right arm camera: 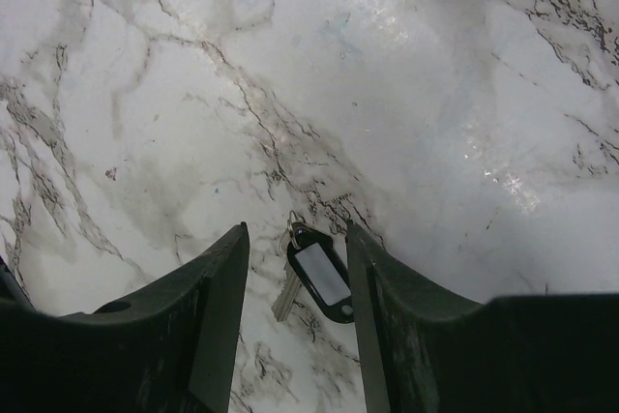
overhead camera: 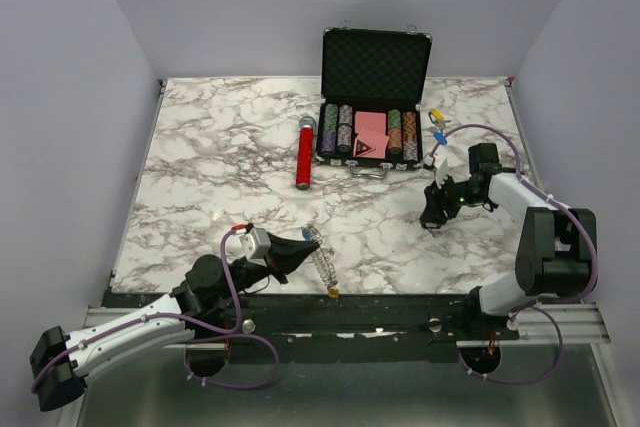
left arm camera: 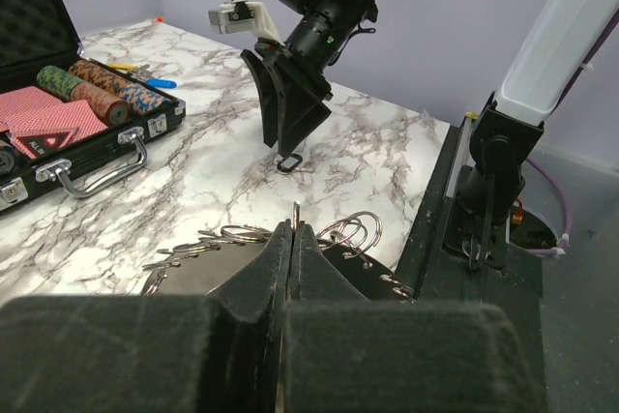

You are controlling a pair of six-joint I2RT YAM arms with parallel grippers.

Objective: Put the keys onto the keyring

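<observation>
My left gripper [left arm camera: 293, 231] clamped shut on keyring [left arm camera: 353, 229]; my right gripper [right arm camera: 296, 239] open, straddling tagged key [right arm camera: 319, 280], well right of keyring.

Free marble [right arm camera: 435, 94] around key [right arm camera: 311, 282], case [overhead camera: 375, 62] farther back

A small silver key [right arm camera: 286, 295] is lying flat on the marble tabletop [right arm camera: 435, 94], joined by a little ring to its dark oblong tag [right arm camera: 322, 280] with a white label. The keyring [left arm camera: 360, 229] is being held up near the front edge. Its silver loops are fanning out, and one thin loop is standing pinched in the left gripper [left arm camera: 293, 231].
</observation>
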